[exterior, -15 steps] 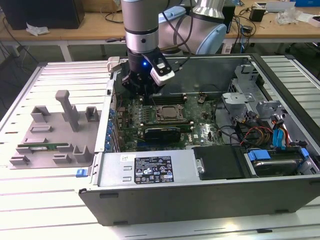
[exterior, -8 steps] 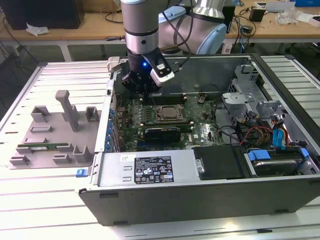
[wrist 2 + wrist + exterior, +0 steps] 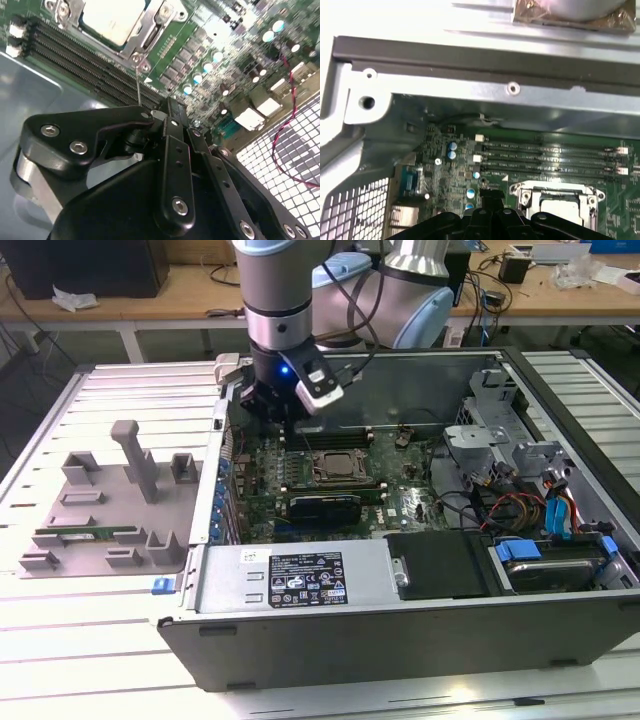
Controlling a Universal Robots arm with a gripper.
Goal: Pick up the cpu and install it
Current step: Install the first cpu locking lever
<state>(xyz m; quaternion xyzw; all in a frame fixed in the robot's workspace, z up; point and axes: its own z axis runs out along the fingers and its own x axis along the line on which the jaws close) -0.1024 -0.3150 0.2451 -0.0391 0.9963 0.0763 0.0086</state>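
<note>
The cpu (image 3: 111,20) is a pale silver square lying inside the metal socket frame (image 3: 150,30) on the green motherboard. The first wrist view has the cpu (image 3: 565,209) just beside the black fingers. My gripper (image 3: 169,107) hangs over the board between the socket and the case's back wall, fingers pressed together and shut. A thin metal lever rod (image 3: 138,80) rises from the socket's corner up to the fingertips; I cannot tell whether they touch it. In the exterior view my gripper (image 3: 283,420) stands just beyond the socket frame (image 3: 338,466), towards that view's left.
Black memory slots (image 3: 545,157) run beside the socket. The case's metal wall (image 3: 510,90) is close behind the gripper. A grey fixture tray (image 3: 110,510) with a green memory stick (image 3: 85,537) lies outside the case on the exterior view's left. Drive cages and cables (image 3: 530,490) are on its right.
</note>
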